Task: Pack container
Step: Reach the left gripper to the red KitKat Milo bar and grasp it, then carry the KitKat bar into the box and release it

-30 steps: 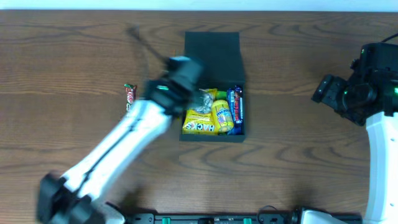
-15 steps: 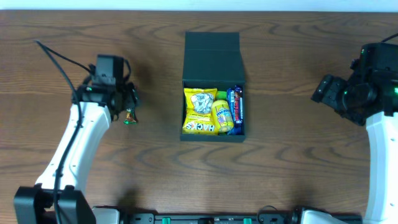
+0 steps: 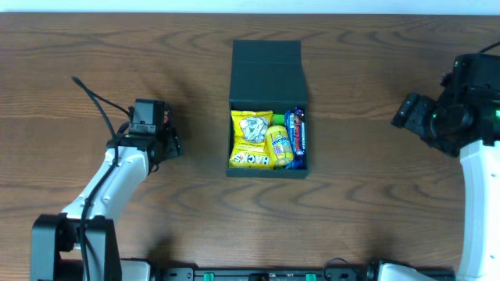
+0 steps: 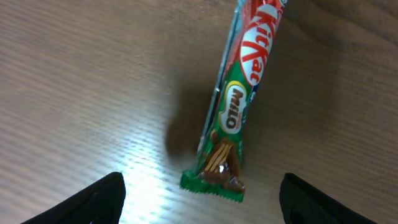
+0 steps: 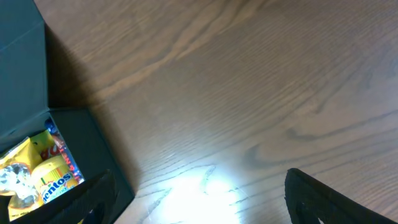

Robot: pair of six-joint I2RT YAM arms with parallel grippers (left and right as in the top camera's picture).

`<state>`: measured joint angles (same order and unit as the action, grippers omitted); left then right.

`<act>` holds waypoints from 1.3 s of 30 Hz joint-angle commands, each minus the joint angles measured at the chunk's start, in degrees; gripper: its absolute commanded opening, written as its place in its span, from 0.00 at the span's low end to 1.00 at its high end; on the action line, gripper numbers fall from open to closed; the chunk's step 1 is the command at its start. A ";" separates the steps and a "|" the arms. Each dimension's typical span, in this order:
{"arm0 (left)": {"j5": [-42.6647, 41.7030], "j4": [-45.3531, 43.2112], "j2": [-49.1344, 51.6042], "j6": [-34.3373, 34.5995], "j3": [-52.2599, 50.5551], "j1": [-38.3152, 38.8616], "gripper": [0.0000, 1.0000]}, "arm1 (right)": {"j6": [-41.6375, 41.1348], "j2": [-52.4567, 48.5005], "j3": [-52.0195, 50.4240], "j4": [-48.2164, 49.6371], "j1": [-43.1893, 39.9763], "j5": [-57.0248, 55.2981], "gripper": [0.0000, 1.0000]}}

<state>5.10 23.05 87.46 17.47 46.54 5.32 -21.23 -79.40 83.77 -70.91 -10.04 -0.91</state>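
Observation:
The dark teal-green container (image 3: 267, 170) stands open mid-table with its flap lid (image 3: 266, 58) laid back. It holds a yellow Hacks bag (image 3: 250, 158), a yellow Mentos pack (image 3: 279, 146), a blue bar (image 3: 297, 136) and a green packet (image 3: 251, 126). A red-and-green KitKat Milo bar (image 4: 239, 93) lies on the table left of the container, partly hidden in the overhead view (image 3: 166, 116). My left gripper (image 3: 166, 140) hovers over it, open and empty, its near end between my fingertips (image 4: 202, 205). My right gripper (image 3: 406, 113) is open and empty at the far right (image 5: 199, 205).
The wooden table (image 3: 367, 187) is bare around the container. The container's corner shows at the left of the right wrist view (image 5: 93, 149). A cable (image 3: 98, 97) trails from the left arm. A black rail (image 3: 266, 275) runs along the front edge.
My left arm has swung from over the container out to the left and now hovers over the KitKat bar. The right arm has not moved.

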 commanded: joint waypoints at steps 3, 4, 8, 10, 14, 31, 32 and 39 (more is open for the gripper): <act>-0.94 -2.21 4.04 -2.32 -0.55 0.00 0.80 | 0.74 0.31 0.87 -0.04 -0.44 -0.37 0.86; -1.25 -2.73 4.87 -2.84 -0.55 0.00 0.79 | 0.74 0.31 0.87 -0.07 -0.44 -0.37 0.86; -2.69 -4.76 7.74 -3.78 -0.55 0.00 0.77 | 0.74 0.31 0.87 -0.04 -0.44 -0.39 0.86; -3.28 -5.16 8.33 -3.80 -0.55 0.00 0.74 | 0.74 0.31 0.87 -0.02 -0.44 -0.37 0.86; -3.23 -5.81 8.81 -3.93 -0.55 0.00 0.63 | 0.74 0.31 0.87 -0.02 -0.44 -0.39 0.86; -3.23 -9.20 11.91 -6.62 -0.55 0.00 0.43 | 0.76 0.31 0.87 -0.04 -0.44 -0.37 0.86; -3.23 -9.20 12.00 -6.67 -0.55 0.00 0.43 | 0.76 0.31 0.87 -0.04 -0.44 -0.39 0.86; -3.08 -10.23 12.07 -8.52 -0.33 0.00 0.22 | 0.76 0.31 0.87 -0.02 -0.44 -0.37 0.86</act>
<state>1.89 12.25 97.36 10.52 46.59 5.34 -21.21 -79.40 83.77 -70.91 -10.04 -0.91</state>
